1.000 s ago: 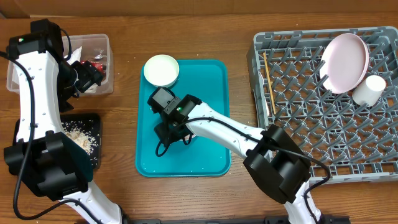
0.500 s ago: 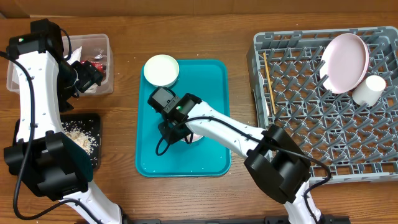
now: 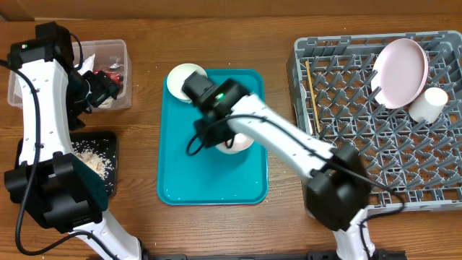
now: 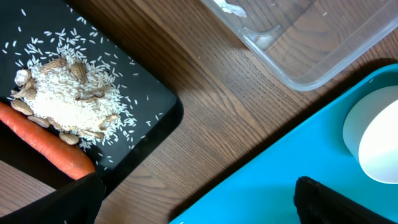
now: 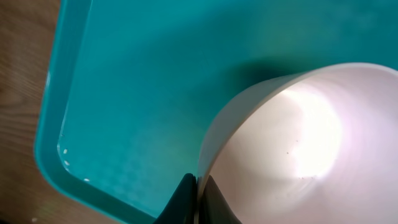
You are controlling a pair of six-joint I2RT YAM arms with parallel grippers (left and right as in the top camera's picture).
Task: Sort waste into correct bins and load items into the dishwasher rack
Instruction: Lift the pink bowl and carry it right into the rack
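Observation:
My right gripper (image 5: 198,200) is shut on the rim of a small pinkish bowl (image 5: 298,137), one finger inside and one outside, over the teal tray (image 5: 137,93). In the overhead view this bowl (image 3: 236,142) hangs below the right gripper (image 3: 215,136) at the tray's middle. A second white bowl (image 3: 182,79) sits at the tray's back left corner, partly hidden by the arm. My left gripper (image 4: 199,208) is open and empty above the wood between the black tray (image 4: 149,106) and the teal tray. A carrot (image 4: 43,146) and rice scraps (image 4: 68,102) lie in the black tray.
The grey rack (image 3: 361,144) at the right holds a pinkish plate (image 3: 399,71), a white cup (image 3: 428,105) and chopsticks (image 3: 312,87). The clear tub (image 3: 115,47) at the back left holds a red wrapper (image 3: 113,74).
My right gripper has closed on the bowl's rim and moved toward the back right of the teal tray, taking the bowl along. The left arm has not moved.

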